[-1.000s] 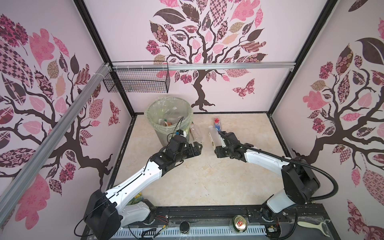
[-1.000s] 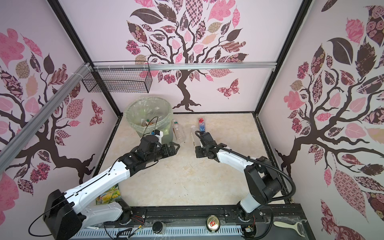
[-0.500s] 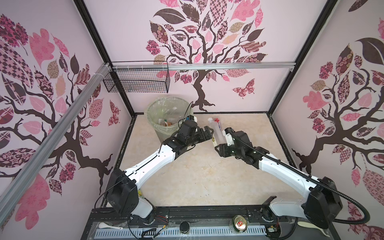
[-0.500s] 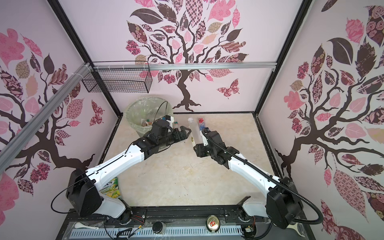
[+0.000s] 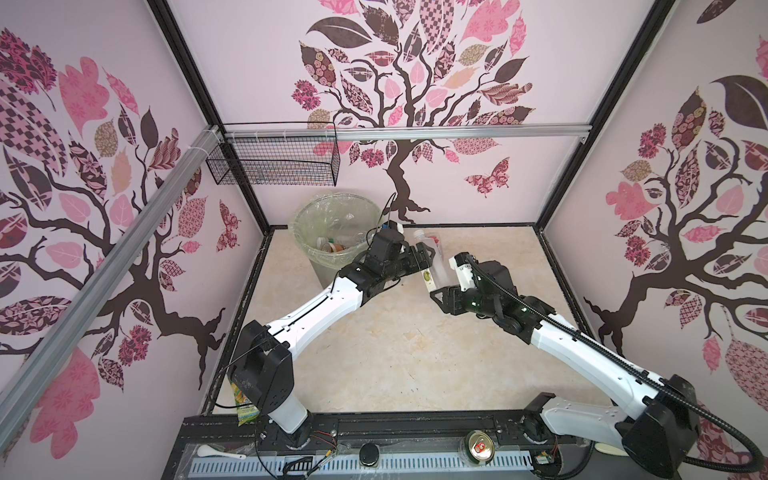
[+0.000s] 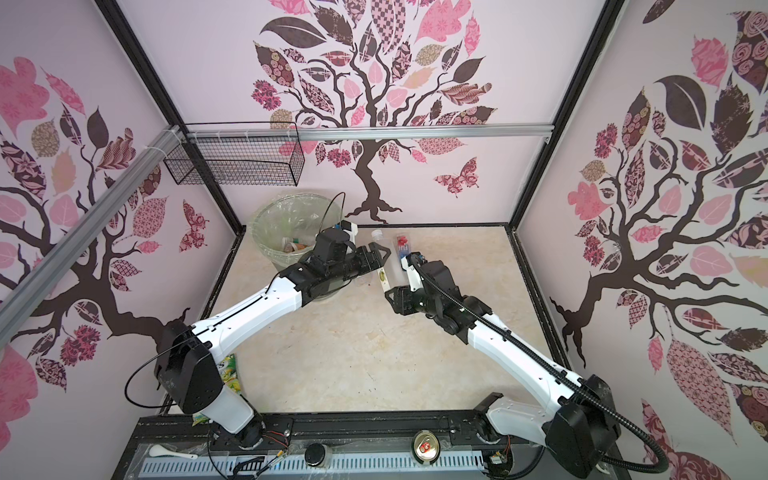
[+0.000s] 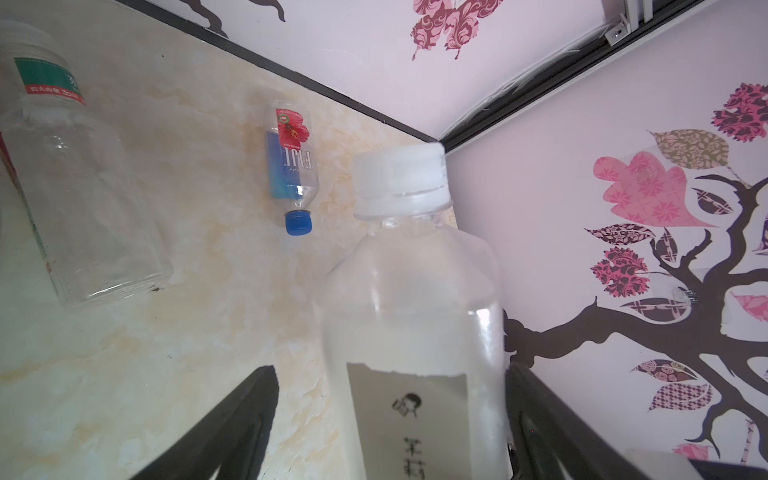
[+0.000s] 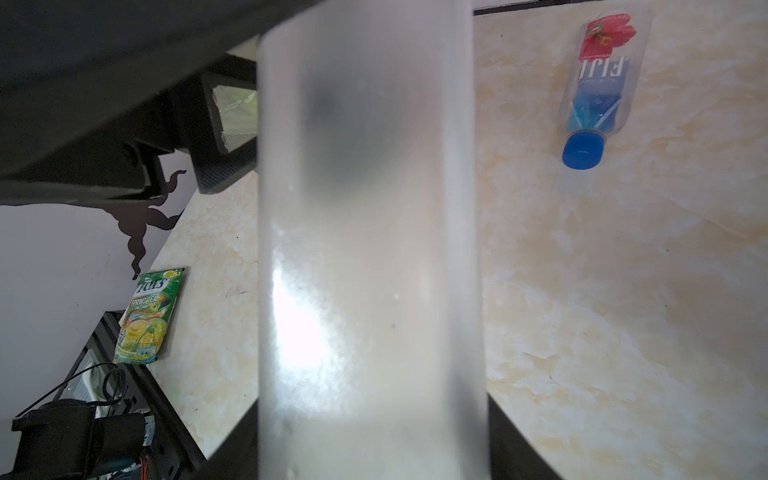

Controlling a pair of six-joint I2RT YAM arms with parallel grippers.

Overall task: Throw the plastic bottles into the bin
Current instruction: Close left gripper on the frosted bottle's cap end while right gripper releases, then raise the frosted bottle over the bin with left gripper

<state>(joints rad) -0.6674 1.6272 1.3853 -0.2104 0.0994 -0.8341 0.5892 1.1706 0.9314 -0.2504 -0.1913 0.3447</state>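
Since a second ago, the left pincer has swung away from the front of the bin. It has come over to the frosted bottle, which the right pincer holds up off the desk, just right of the bin in both top views. My right pincer is clamped on the lower part of that bottle. My left pincer is open, with one jaw on each side of the labelled middle. In the left wrist view one jaw looks to touch the wall while the other stands clear, so there is no second grip yet.

I judge this bottle light. It looks empty, and its thin, cloudy plastic walls should dent under a hard squeeze. The round, smooth body is likely slippery, so I would close on the paper label for friction, or just under the shoulder, where the shape is stiffer. The white ribbed cap looks too narrow for a safe hold.

Two more bottles lie on their sides right of the bin, toward the back wall. One is a squarish Fiji bottle with a blue cap and a red flower label. Nearer the bin is a wider clear bottle with a green-and-red band. Both look empty and soft at mid-body. Several bottles already sit in the bin, whose translucent wall is lined with a crinkly clear bag.
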